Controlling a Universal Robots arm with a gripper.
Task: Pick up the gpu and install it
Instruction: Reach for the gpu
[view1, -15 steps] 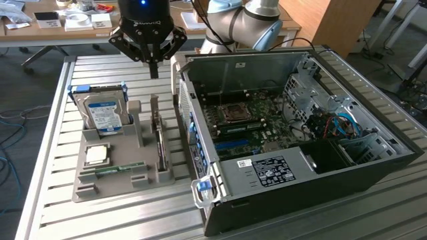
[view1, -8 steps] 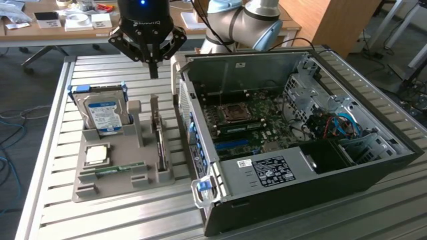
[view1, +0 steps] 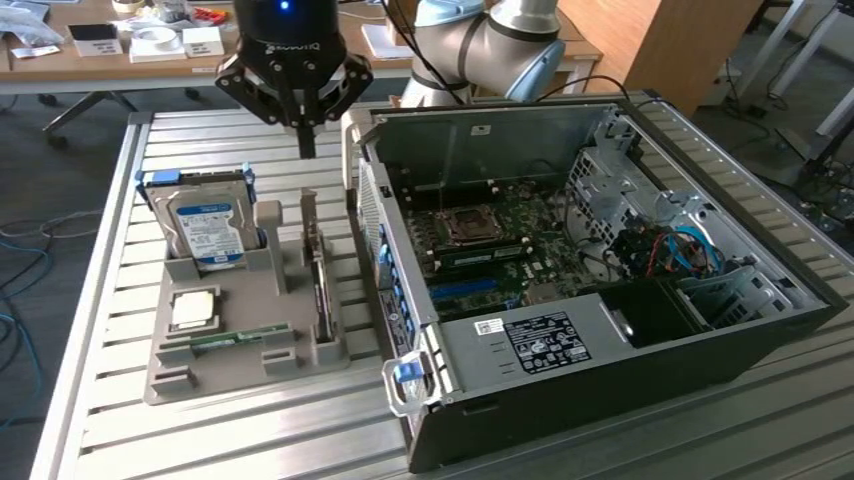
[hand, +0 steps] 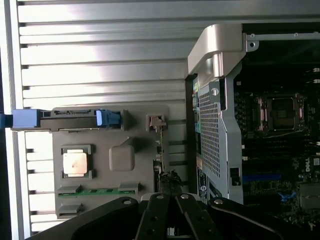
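Observation:
The gpu (view1: 316, 268) stands on edge in a slot of the grey holder tray (view1: 227, 378), between the hard drive and the computer case. From the wrist it shows edge-on as a thin strip (hand: 161, 152) with its bracket end at the far side of the tray (hand: 122, 157). My gripper (view1: 307, 140) hangs above the far end of the tray, above and behind the gpu and well clear of it. Its black fingers (hand: 159, 217) are pressed together, shut on nothing.
A blue-labelled hard drive (view1: 207, 225), a CPU (view1: 194, 308) and a RAM stick (view1: 240, 338) sit in the same tray. The open computer case (view1: 601, 270) lies right beside the tray, its motherboard (view1: 494, 250) exposed. Both rest on a slatted metal table (view1: 120, 330).

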